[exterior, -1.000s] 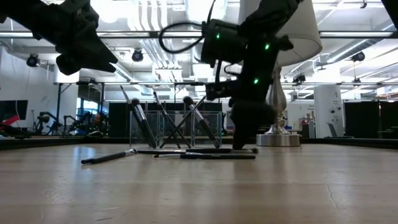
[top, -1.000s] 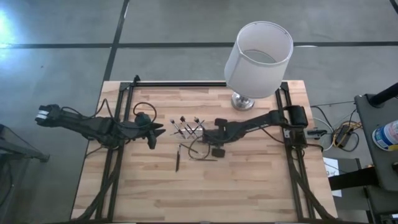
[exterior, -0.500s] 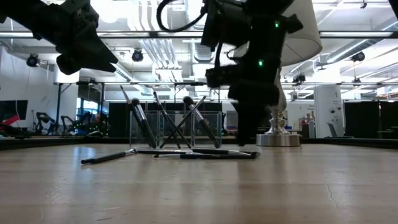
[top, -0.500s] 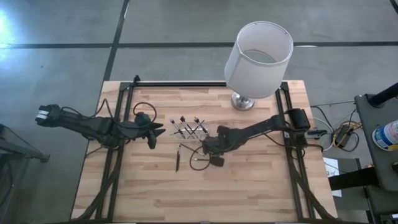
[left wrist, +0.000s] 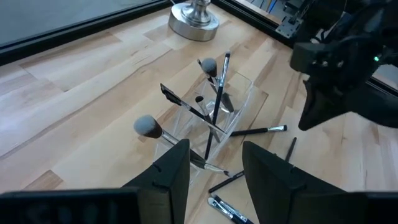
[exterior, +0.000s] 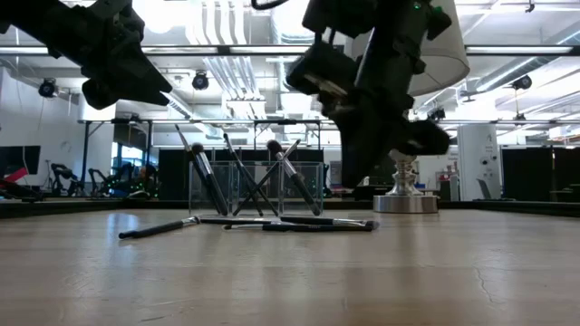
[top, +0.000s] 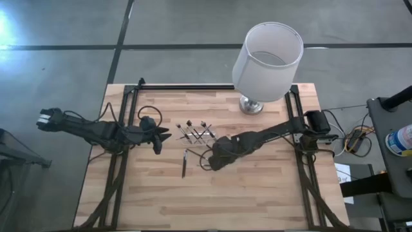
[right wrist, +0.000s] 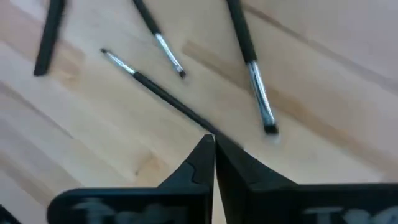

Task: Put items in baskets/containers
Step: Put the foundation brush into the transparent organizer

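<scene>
A clear container [top: 195, 133] [left wrist: 214, 118] stands mid-table with several brushes leaning in it, bristles up. More thin brushes [exterior: 272, 224] [top: 183, 166] lie flat on the wood in front of it. My right gripper [right wrist: 213, 146] [top: 207, 160] hangs above those loose brushes, pointing steeply down, shut on nothing. My left gripper [left wrist: 217, 180] [top: 161, 136] hovers open to the left of the container, above the table, with nothing between its fingers. My right gripper has nothing between the free ends of its two fingers, coming from above and slanting down. A thin brush lies flat on the table below the fingers.
A lamp with a white drum shade [top: 266, 61] stands on a metal foot [top: 251, 104] at the far right, close behind my right arm. Black cable loops lie by both arms. The near half of the table [top: 257, 200] is bare wood.
My right gripper has risen off the table, shifted a little toward the near side, and rolled about its own pointing line. The brushes lying on the table and those in the container stand as before.
</scene>
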Controlling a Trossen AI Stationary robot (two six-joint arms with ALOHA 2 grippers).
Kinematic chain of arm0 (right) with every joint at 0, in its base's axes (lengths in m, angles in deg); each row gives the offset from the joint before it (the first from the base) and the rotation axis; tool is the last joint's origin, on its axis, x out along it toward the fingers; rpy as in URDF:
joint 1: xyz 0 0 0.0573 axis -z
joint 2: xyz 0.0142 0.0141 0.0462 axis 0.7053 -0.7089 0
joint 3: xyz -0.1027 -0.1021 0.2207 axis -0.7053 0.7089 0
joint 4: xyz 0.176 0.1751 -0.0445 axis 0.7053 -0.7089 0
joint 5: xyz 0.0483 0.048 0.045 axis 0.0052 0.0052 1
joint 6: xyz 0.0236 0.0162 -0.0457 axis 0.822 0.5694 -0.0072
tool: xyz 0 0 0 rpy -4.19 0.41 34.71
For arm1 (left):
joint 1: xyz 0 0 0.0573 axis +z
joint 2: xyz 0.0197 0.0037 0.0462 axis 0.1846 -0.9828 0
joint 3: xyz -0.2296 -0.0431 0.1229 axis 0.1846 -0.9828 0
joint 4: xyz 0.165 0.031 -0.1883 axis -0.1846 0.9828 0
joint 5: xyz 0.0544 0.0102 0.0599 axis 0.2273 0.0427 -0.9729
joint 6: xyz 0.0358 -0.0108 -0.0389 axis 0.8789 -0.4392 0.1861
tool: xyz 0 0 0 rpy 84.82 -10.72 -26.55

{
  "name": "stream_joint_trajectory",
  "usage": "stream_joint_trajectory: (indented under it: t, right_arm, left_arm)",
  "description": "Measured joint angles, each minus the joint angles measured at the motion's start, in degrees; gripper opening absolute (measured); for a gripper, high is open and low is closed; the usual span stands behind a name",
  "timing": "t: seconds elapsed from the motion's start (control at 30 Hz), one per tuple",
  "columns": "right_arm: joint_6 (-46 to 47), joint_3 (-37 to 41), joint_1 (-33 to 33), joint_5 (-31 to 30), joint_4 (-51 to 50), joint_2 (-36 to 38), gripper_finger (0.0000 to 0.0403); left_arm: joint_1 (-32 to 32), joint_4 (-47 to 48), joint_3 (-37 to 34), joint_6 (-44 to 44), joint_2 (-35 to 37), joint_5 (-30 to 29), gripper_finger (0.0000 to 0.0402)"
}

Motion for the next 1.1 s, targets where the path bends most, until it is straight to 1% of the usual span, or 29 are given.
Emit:
stream_joint_trajectory:
  t: [0.1,0.2,0.43,0.6,0.67,0.9,0.97,1.1]
  right_arm:
    - [5.9,0.2,-0.3,-2.5,-2.4,0.0,0.0009]
    - [10.6,0.2,-0.3,-3.5,-4.6,0.0,0.0009]
    - [16.6,0.7,-0.7,-4.4,-2.8,-0.3,0.0009]
    - [20.5,2.5,-1.0,-5.1,-2.4,-0.3,0.0008]
    - [22.5,3.7,-1.1,-5.6,-0.4,-0.3,0.0008]
    - [24.3,5.7,-1.7,-6.2,4.8,-0.3,0.0008]
    - [25.2,6.1,-1.8,-7.3,5.1,-0.7,0.0008]
    - [25.0,6.3,-1.8,-7.2,5.3,-1.5,0.0009]
  left_arm:
    - [0.0,0.0,0.0,0.0,0.0,0.1,0.0140]
    - [0.0,0.0,0.0,0.0,0.0,0.5,0.0140]
    - [0.0,0.0,0.0,0.0,0.0,0.5,0.0140]
    - [0.0,0.0,0.0,0.0,0.0,0.5,0.0140]
    - [0.0,0.0,0.0,0.0,0.0,0.5,0.0140]
    - [0.0,0.0,0.0,0.0,0.0,0.5,0.0140]
    - [0.0,0.0,0.0,0.0,0.0,0.5,0.0140]
    - [0.0,0.0,0.0,0.1,0.0,0.4,0.0140]
